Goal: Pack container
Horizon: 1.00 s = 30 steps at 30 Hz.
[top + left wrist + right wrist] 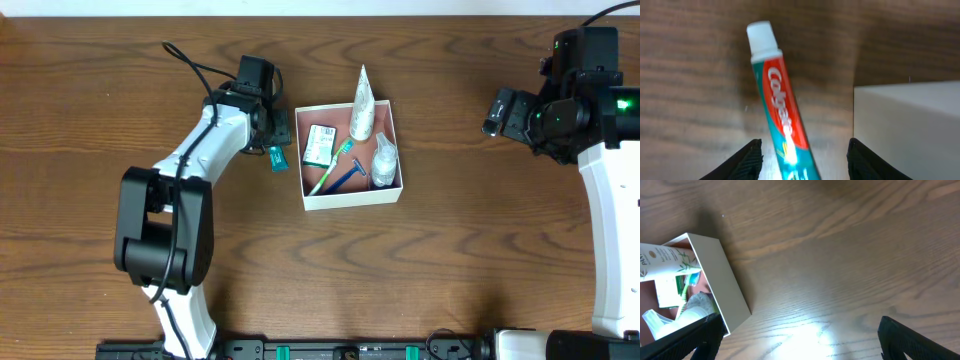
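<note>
Packing mostly done: container [352,197] at middle of worktop [100,80] already holds white tube [362,100], green-and-white packet [320,145], toothbrush [328,178], blue razor [352,177] and clear bottle [384,162]. Outstanding: toothpaste tube [782,100], lying on wood just beside container's left wall. Over it, left fingers [751,162] spread wide either side, not touching, gripping nothing. Well apart on other side, right fingers [920,340] wide open, empty. Remaining, likely: grasp toothpaste, place inside.

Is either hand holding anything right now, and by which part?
Nothing is held. The left hand is open, straddling the toothpaste tube near its lower body without touching it. The right hand is open and empty.
</note>
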{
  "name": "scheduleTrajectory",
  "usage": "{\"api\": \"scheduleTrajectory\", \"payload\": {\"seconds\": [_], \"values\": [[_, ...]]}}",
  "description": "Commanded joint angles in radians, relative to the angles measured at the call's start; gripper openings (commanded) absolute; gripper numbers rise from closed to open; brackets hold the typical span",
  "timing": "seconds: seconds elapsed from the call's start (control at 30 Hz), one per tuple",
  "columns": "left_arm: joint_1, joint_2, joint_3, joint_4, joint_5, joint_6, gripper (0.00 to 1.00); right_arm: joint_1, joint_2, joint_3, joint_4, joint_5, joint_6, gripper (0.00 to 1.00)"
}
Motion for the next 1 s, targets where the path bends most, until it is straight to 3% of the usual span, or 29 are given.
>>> {"api": "scheduleTrajectory", "payload": {"seconds": [0.0,0.37,0.97], "values": [[0.005,0.020,-0.005,0.040,-0.040,-0.005,0.58,-0.004,0.002,0.004,0.000,0.000,0.014,0.99],[0.049,0.041,-0.004,0.163,-0.094,-0.005,0.61,-0.004,0.002,0.004,0.000,0.000,0.014,0.99],[0.081,0.152,-0.004,0.350,-0.026,-0.005,0.59,-0.004,0.002,0.004,0.000,0.000,0.014,0.99]]}}
